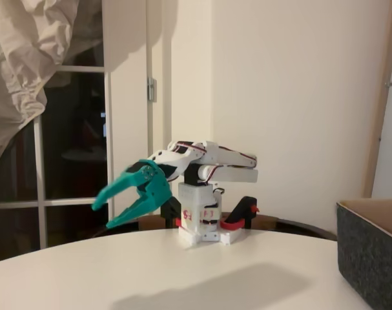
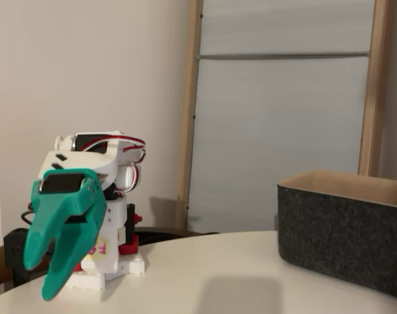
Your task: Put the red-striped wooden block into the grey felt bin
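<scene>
One grey felt bin (image 2: 342,239), dark speckled walls, tan inside, at table (image 1: 183,278) edge; one teal gripper (image 1: 104,216) spread, empty.

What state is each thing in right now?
gripper: jaws open, empty, above the table.
arm: folded back over its base.
bin: upright on the table, open top, contents hidden.
table: bare where visible.

Nothing can be read for certain: behind the teal claw (image 1: 106,216), the arm's white base (image 1: 199,213) carries small red and pink marks, too blurred to make out
</scene>
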